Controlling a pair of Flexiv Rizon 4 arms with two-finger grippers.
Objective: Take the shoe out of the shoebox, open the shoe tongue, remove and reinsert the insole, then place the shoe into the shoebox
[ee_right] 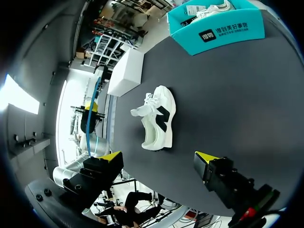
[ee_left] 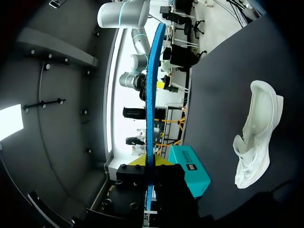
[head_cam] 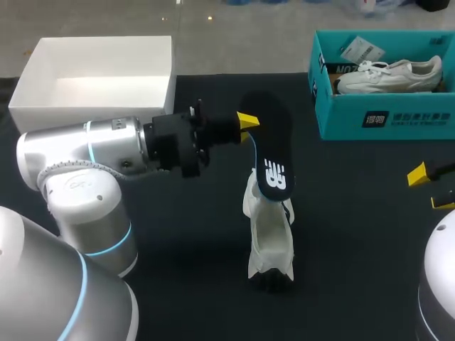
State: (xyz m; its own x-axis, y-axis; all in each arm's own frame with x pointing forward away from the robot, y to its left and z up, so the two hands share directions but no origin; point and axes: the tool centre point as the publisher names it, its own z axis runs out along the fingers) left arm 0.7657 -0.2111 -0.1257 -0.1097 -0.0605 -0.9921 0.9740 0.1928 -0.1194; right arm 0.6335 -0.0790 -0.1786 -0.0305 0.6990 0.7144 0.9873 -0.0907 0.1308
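Insole [head_cam: 274,153] pinched in left claw [head_cam: 249,125], abv shoe [head_cam: 270,241].

There are two shoes: a white shoe [head_cam: 270,234] on the worktop [head_cam: 355,249] and a second shoe [head_cam: 387,74] inside a box. Boxes also number two, a white box [head_cam: 99,78] and a teal box [head_cam: 341,121], and there is one dark insole [head_cam: 274,153]. Two arms come in, each with one pincer: the left pincer [head_cam: 249,128] and the right pincer [head_cam: 429,188].
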